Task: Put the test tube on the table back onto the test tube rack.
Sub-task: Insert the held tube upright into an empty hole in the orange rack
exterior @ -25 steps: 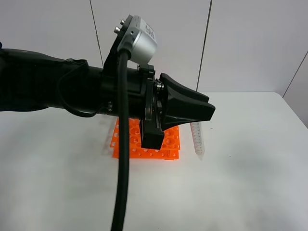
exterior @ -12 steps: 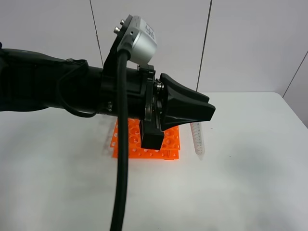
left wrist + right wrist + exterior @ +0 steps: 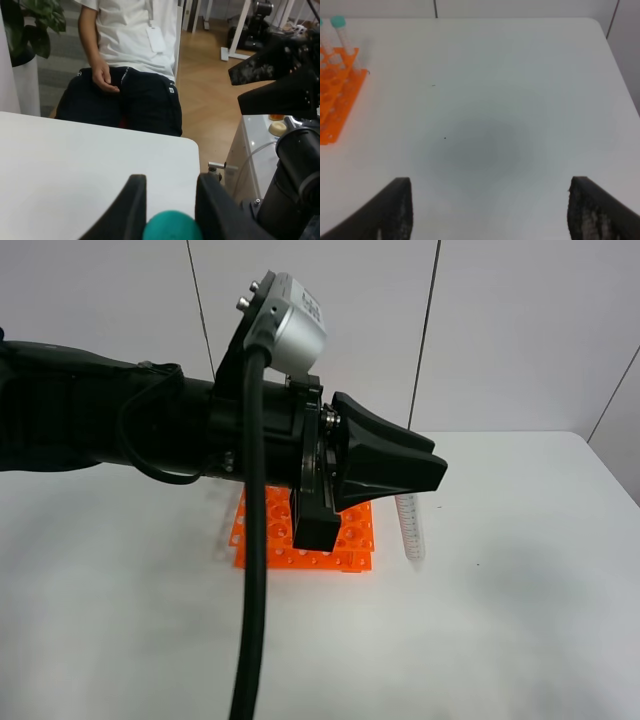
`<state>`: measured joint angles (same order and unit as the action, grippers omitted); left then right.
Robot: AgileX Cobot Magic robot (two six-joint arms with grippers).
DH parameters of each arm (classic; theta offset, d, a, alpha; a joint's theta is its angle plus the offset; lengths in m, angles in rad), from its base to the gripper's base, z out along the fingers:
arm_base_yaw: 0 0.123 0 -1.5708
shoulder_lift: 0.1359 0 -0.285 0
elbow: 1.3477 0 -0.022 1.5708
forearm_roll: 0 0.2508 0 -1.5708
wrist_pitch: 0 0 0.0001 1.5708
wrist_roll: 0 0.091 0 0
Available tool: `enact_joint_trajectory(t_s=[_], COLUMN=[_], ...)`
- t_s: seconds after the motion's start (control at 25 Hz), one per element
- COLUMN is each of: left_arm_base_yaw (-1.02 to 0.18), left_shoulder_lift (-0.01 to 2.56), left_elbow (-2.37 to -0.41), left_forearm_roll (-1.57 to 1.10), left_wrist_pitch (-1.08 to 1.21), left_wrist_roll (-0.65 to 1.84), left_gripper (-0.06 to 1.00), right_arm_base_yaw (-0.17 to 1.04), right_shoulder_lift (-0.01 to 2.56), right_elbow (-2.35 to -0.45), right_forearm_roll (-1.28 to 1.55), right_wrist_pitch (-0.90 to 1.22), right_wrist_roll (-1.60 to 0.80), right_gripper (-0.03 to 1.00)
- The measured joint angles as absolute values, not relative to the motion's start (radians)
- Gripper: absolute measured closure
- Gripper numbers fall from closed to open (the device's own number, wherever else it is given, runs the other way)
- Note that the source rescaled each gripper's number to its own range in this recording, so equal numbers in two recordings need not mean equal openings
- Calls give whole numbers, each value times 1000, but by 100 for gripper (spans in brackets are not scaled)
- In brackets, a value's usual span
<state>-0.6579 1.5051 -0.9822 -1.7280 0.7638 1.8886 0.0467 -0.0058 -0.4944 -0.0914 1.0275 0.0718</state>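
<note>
Seen from the high camera, the left arm (image 3: 100,425) reached in from 9 o'clock as a thick black bulk. It carried a silver camera (image 3: 290,325) on top, and a black cable (image 3: 252,570) dropped from it toward 6 o'clock. Beneath it the orange test tube rack (image 3: 350,540) stood on the white table (image 3: 520,620), much of it hidden by the arm. A faint clear tube (image 3: 222,530) showed at the rack's 9 o'clock edge. The left gripper (image 3: 425,480) pointed toward 3 o'clock. The test tube (image 3: 410,530) hung upright below it, tapered tip down, just beside the rack on its 3 o'clock side and outside the holes. The tip hung well clear of the table.

In the left wrist view, the two black fingers (image 3: 132,210) stood close together with the tube's teal cap (image 3: 172,227) pinched between them. Beyond the table edge sat a person (image 3: 130,65) in a white shirt and dark trousers.

In the right wrist view, the right gripper (image 3: 491,190) hovered over bare tabletop with its jaws spread wide and nothing between them. One corner of the rack was in sight there, holding two capped tubes (image 3: 342,40).
</note>
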Motion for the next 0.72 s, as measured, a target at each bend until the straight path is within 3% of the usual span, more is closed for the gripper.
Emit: enact_joint_trajectory(t_s=[0.32, 0.72], left_arm_base_yaw=[-658, -657], left_shoulder_lift=[1505, 1505], left_elbow=[-982, -982], left_forearm_roll=[-1728, -1654], left_wrist_pitch=[651, 233], left_wrist_roll=[1921, 1903], left_gripper=[94, 94], right_arm_base_yaw=[47, 47], right_shoulder_lift=[-6, -6], right_elbow=[-494, -494], right_forearm_roll=[-91, -91], right_wrist_pitch=[1028, 1028], right_wrist_roll=[71, 69], right_gripper=[12, 12])
